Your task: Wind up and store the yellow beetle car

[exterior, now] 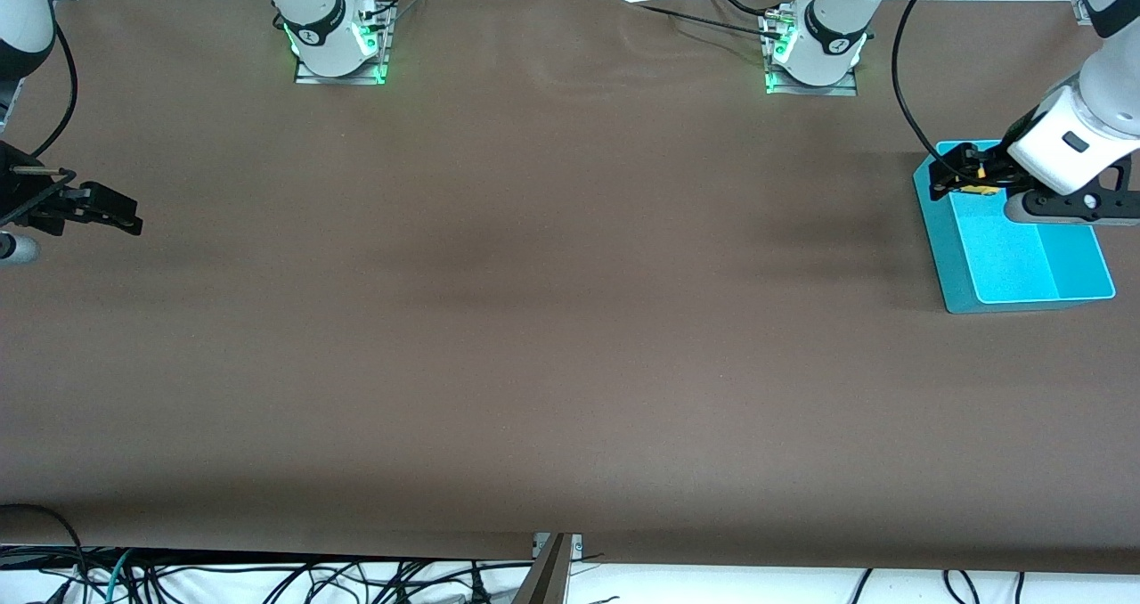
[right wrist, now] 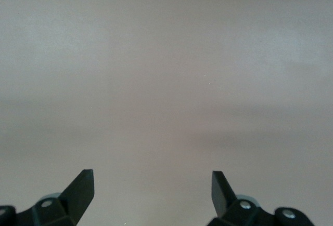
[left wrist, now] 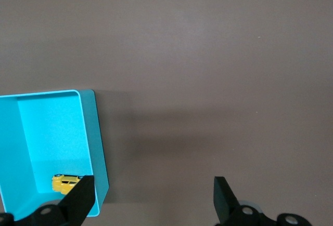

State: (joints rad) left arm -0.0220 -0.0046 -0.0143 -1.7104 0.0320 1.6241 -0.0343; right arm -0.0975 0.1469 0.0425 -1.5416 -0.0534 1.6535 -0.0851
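We found the yellow beetle car (left wrist: 66, 183) lying on the floor of the cyan bin (left wrist: 94, 143), tucked into a corner against the bin's walls; in the front view it showed only as a yellow spot (exterior: 984, 190) at the bin's end farther from the front camera, partly screened by the arm above it. The cyan bin (exterior: 1024, 274) stood on the brown table (exterior: 534, 319) at the left arm's end. The left gripper (exterior: 957, 176) hung over that same farther end of the bin, over its rim, with its fingers (left wrist: 80, 197) spread wide and nothing between them; the car lay below, apart from them. Well apart, at the right arm's end of the table, the right gripper (exterior: 120, 212) waited over bare tabletop, its fingers (right wrist: 80, 187) likewise wide apart and holding nothing, with only the brown surface under it in its wrist view.
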